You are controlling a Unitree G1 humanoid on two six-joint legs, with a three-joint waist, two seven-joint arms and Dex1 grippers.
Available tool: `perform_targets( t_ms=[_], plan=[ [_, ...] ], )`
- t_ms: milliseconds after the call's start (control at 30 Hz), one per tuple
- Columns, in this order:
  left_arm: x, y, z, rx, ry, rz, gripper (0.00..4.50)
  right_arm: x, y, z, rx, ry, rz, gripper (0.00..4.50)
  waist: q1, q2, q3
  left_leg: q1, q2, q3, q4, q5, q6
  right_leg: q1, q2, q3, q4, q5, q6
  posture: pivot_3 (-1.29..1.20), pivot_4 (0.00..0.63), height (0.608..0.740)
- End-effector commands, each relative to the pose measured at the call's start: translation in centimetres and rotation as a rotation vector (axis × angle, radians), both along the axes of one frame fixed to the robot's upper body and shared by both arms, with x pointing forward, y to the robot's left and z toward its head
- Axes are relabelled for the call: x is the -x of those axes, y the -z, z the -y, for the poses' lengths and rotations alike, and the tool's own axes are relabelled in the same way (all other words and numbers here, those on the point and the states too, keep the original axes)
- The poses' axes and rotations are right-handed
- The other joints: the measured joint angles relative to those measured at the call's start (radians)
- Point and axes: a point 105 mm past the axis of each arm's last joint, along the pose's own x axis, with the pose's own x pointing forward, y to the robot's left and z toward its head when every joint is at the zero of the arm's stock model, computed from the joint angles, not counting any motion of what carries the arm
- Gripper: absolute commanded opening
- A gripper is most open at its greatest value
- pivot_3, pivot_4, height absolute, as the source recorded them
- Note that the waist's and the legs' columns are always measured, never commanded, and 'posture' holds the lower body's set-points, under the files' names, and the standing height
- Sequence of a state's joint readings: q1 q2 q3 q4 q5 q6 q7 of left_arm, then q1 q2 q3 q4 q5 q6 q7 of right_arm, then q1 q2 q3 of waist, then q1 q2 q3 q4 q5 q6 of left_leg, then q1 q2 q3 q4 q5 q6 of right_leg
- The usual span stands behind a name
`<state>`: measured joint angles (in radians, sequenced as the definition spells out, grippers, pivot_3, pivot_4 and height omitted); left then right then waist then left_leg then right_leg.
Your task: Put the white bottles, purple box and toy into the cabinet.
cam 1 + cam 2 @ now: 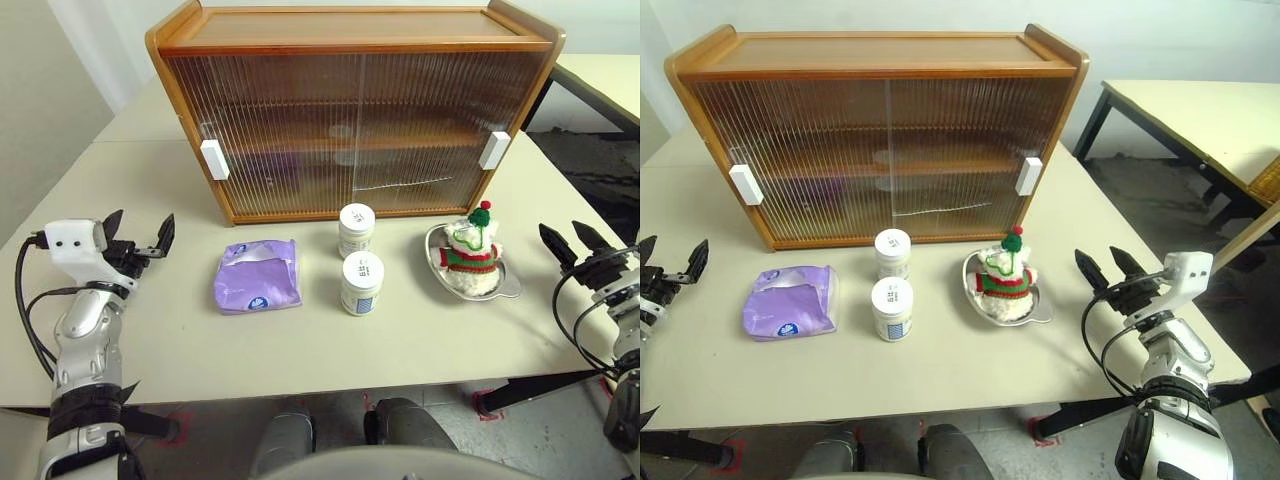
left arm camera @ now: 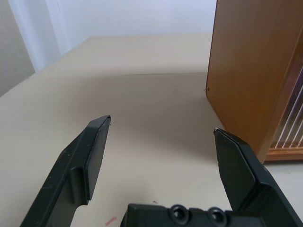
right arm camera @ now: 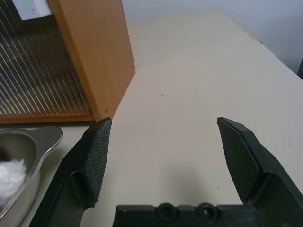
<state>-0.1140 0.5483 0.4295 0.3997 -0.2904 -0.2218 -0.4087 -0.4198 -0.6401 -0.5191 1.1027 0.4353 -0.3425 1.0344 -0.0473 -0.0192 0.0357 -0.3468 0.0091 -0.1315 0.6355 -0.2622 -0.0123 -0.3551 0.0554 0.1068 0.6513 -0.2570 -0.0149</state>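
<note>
Cabinet (image 1: 355, 115) doors closed; ribbed panels blurring contents into vague shapes. Purple box (image 1: 258, 276), two white bottles (image 1: 357, 229), toy (image 1: 472, 245) in steel bowl (image 1: 507, 285) sitting on desk (image 1: 300, 345). Left pincer (image 1: 139, 238), right pincer (image 1: 1110, 271) hovering apart, empty.

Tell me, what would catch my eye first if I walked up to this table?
Probably the big wooden cabinet at the back of the table, its ribbed sliding doors shut. In front of it stand two white bottles, with a purple box to their left and a scarfed plush toy sitting in a steel bowl to their right. At either edge, an open left claw and right claw hover, holding nothing.
</note>
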Motion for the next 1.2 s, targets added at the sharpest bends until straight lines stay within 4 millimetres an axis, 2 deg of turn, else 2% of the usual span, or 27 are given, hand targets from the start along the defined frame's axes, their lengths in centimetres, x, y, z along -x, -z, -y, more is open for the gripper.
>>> perform_targets(
  t_ms=[33, 300, 533, 667, 767, 867, 1000, 1200],
  plan=[
    [-0.2, -0.1, 0.0, -0.008, 0.001, -0.002, 4.5, 0.0, -0.3, 0.0, 0.019, -0.006, 0.012, 4.46, 0.0, 0.0, 0.0, 0.0, 0.0, 0.0, 0.0, 0.0, 0.0, 0.0, 0.0, 0.0, 0.0, 0.0, 0.0, -0.06, 0.028, 0.74],
    [0.2, 0.1, 0.3, 0.005, -0.006, 0.006, 4.5, -0.6, -1.5, -0.1, 0.037, -0.033, 0.024, 4.46, 0.0, 0.0, 0.0, 0.0, 0.0, 0.0, 0.0, 0.0, 0.0, 0.0, 0.0, 0.0, 0.0, 0.0, 0.0, -0.06, 0.038, 0.74],
    [0.3, 0.0, 0.4, 0.007, 0.005, 0.0, 4.5, -0.5, -2.1, -0.9, -0.026, -0.145, 0.018, 4.46, -0.001, 0.0, 0.0, 0.0, 0.0, 0.001, 0.0, 0.0, 0.0, 0.0, 0.0, 0.0, 0.0, -0.001, 0.001, -0.08, 0.045, 0.74],
    [0.7, -0.7, -0.1, -0.011, 0.007, -0.002, 4.5, 0.1, -4.2, -3.7, -0.047, -0.331, 0.136, 4.46, -0.003, 0.0, 0.0, 0.0, -0.001, 0.002, 0.0, 0.0, 0.0, 0.0, 0.002, 0.0, 0.0, -0.002, 0.003, -0.08, 0.038, 0.74],
    [1.0, -1.2, -0.1, -0.008, 0.047, 0.011, 4.5, 0.5, -4.9, -5.7, -0.05, -0.475, 0.095, 4.46, -0.006, 0.0, 0.0, 0.0, -0.003, 0.003, 0.001, 0.0, 0.0, 0.0, 0.003, 0.0, 0.0, -0.003, 0.003, -0.08, 0.024, 0.74],
    [1.4, -1.8, 0.7, 0.029, 0.143, 0.028, 3.84, 1.0, -6.2, -7.6, -0.032, -0.578, 0.11, 4.5, -0.008, 0.0, -0.001, 0.0, -0.004, 0.005, 0.004, 0.0, 0.0, 0.0, 0.005, -0.001, 0.0, -0.003, 0.002, -0.09, 0.017, 0.74],
    [1.0, -3.5, 1.6, 0.031, 0.184, 0.069, 2.49, 1.8, -8.9, -9.1, 0.002, -0.661, 0.143, 4.5, -0.012, 0.0, -0.001, 0.0, -0.006, 0.007, 0.009, -0.002, 0.001, -0.001, 0.007, -0.002, 0.0, -0.002, -0.001, -0.12, 0.022, 0.74],
    [-0.9, -4.9, 3.7, -0.017, 0.276, 0.071, 0.41, 2.0, -10.8, -11.7, 0.038, -0.731, 0.18, 4.5, -0.02, -0.001, -0.002, -0.001, -0.004, 0.006, 0.014, -0.002, 0.0, 0.0, 0.012, -0.002, 0.0, -0.001, -0.001, -0.12, 0.019, 0.74]
  ],
)
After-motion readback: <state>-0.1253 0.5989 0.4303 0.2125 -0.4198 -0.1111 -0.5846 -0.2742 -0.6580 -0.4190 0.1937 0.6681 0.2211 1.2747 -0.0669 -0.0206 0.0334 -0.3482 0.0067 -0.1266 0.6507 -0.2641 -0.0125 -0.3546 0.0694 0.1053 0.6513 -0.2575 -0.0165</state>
